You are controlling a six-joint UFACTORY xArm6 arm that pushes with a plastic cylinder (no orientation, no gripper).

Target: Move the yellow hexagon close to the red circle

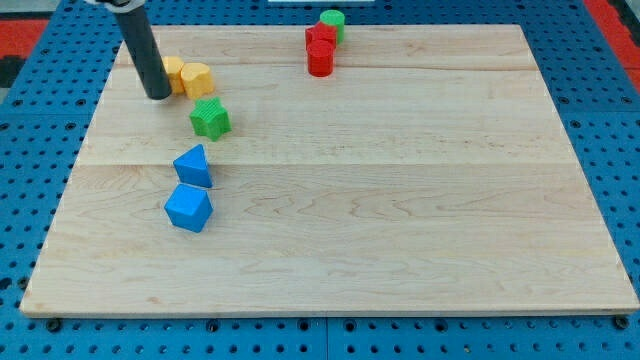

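Blue blocks point(189, 208) sit lowest; my tip point(158, 95), no claw visible, touches the yellow hexagon point(173, 72), orientation unclear.

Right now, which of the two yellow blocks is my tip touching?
The yellow block on the view's left: my tip sits against its left edge. The other yellow block lies on its far side, toward the view's right, away from the tip.

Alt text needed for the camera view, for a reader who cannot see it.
My tip rests just left of two yellow blocks at the wooden board's upper left. Red blocks and a green one cluster at the top; a green star and two blue blocks sit lower left.
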